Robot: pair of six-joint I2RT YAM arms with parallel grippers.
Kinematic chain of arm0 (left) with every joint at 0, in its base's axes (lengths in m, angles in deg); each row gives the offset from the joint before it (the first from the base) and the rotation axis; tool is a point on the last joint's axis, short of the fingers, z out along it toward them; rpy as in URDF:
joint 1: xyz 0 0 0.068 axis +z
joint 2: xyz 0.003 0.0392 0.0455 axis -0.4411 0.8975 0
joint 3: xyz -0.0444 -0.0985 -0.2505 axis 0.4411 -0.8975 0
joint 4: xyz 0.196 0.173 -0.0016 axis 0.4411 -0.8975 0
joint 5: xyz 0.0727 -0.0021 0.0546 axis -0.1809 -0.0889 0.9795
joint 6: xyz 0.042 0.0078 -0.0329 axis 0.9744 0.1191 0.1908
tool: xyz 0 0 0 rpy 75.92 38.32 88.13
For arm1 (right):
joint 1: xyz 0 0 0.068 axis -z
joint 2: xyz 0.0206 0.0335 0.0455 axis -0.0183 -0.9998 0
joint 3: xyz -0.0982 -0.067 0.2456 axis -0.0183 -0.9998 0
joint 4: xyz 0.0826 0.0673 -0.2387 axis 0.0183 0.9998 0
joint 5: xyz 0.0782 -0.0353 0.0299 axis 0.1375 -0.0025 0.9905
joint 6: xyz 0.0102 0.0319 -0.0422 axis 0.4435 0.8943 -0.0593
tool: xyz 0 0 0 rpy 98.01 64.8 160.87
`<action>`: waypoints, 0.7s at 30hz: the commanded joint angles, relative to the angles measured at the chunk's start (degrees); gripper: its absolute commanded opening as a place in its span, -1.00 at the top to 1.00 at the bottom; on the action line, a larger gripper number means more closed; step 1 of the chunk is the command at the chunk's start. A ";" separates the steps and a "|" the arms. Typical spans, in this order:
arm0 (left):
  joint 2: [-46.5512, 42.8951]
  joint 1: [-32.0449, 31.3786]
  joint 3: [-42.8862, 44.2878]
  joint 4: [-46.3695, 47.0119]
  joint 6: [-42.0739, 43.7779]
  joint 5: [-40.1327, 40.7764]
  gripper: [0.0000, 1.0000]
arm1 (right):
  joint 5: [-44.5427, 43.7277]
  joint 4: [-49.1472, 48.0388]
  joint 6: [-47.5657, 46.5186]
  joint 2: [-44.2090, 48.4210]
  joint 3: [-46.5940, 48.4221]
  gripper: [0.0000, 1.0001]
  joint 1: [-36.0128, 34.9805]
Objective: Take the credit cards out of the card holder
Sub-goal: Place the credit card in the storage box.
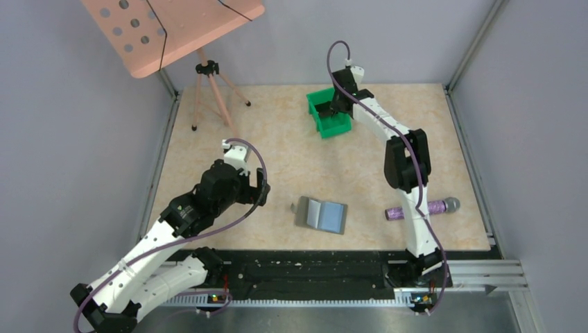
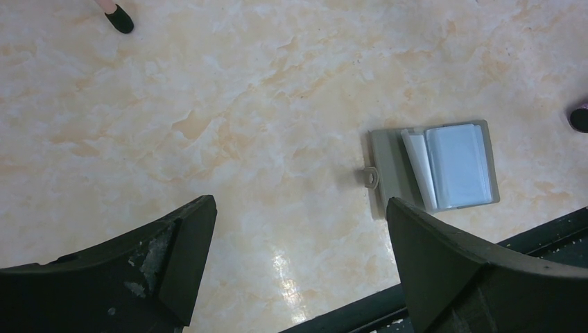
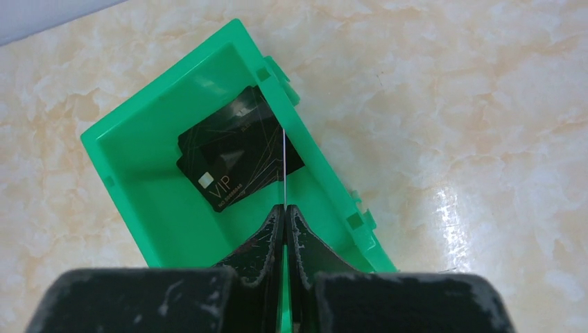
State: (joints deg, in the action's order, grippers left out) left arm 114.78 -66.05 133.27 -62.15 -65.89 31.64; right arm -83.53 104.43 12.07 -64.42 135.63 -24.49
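The grey card holder (image 1: 321, 215) lies open on the table near the front, its light blue inner panel up; the left wrist view shows it (image 2: 433, 170) just beyond my right finger. My left gripper (image 1: 244, 186) (image 2: 299, 208) is open and empty, hovering to the left of the holder. My right gripper (image 1: 340, 104) (image 3: 285, 208) is shut on a thin card (image 3: 284, 166), seen edge-on, held over the green bin (image 1: 326, 123) (image 3: 139, 208). Black credit cards (image 3: 236, 152) marked VIP lie in the bin.
A purple cylinder (image 1: 423, 208) lies at the front right beside the right arm. A tripod (image 1: 208, 90) with a pink perforated board (image 1: 166, 28) stands at the back left; one foot shows in the left wrist view (image 2: 119, 19). Walls enclose the table.
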 commanded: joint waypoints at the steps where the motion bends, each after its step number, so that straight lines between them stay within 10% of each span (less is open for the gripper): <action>1: -0.22 0.04 -0.17 2.61 0.50 -0.53 -0.97 | -3.78 -3.22 5.64 3.41 -3.08 1.00 -1.68; 21: -0.98 0.06 -0.35 2.78 0.50 -1.27 -0.97 | -7.43 -2.65 19.03 9.42 -8.07 1.00 -2.43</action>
State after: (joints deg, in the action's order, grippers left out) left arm 114.71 -66.05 133.25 -62.15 -65.89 31.03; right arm -89.24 100.04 27.06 -59.44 127.50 -26.07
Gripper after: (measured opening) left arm 0.986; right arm 0.005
